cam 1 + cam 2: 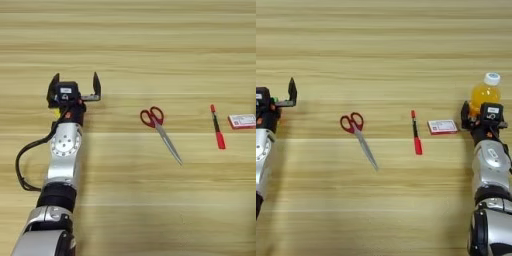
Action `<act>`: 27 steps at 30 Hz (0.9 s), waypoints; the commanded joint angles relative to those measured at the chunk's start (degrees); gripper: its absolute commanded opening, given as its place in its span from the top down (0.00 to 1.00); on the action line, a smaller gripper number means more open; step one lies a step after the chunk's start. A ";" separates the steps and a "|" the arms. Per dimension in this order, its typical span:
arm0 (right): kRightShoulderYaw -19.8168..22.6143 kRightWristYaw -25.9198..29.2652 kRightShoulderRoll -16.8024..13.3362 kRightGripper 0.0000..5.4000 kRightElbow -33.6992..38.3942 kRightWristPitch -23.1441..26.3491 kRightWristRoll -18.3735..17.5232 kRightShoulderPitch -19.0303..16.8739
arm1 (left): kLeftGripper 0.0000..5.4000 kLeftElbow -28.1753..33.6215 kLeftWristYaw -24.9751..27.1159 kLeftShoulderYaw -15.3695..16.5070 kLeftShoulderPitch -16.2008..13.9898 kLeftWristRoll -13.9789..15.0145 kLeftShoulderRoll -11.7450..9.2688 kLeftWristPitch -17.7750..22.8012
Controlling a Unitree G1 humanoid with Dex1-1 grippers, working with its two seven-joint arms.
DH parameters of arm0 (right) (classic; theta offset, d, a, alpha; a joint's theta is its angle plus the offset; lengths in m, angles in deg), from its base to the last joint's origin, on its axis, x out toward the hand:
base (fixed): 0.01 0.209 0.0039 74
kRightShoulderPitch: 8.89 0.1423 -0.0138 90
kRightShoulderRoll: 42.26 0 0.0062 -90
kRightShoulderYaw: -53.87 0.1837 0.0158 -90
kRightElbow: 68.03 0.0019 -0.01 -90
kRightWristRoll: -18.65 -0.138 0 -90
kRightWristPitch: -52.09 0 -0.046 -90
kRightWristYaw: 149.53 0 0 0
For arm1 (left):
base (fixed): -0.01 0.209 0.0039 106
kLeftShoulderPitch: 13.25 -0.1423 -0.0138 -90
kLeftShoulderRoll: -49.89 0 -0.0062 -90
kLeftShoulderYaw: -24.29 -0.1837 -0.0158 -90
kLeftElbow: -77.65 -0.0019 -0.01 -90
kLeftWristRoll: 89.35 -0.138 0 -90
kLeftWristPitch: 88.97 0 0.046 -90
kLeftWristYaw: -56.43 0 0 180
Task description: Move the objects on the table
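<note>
Fingers point(96, 84) of the left gripper point(74, 86) spread wide, empty, far left. Right gripper point(480, 116) clasps the orange-juice bottle point(485, 94). Card point(442, 126) print unreadable; scissors point(357, 131) and pen point(416, 133) lie mid-table point(386, 200).

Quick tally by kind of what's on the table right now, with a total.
Scissors: 1
Pen: 1
Card: 1
Juice bottle: 1, at the right end effector
Total: 4
No puzzle cube shows in either view.
</note>
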 commanded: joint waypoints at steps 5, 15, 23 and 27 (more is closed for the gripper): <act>-0.52 0.41 0.55 0.36 -0.73 0.48 -0.05 0.10 | 0.00 -2.81 -0.21 0.52 1.43 -0.05 -0.86 -1.18; -0.84 0.56 0.64 0.24 -0.77 0.44 0.02 0.06 | 0.00 -3.97 -0.24 0.59 1.67 -0.04 -1.14 -1.59; -0.88 0.50 0.67 0.07 -0.73 0.31 -0.15 0.12 | 0.00 -5.79 -0.32 0.84 1.93 0.09 -1.34 -2.32; -0.72 0.26 0.60 0.01 -0.54 0.28 -0.27 0.19 | 0.00 -6.18 -0.21 0.91 2.05 0.14 -1.45 -2.58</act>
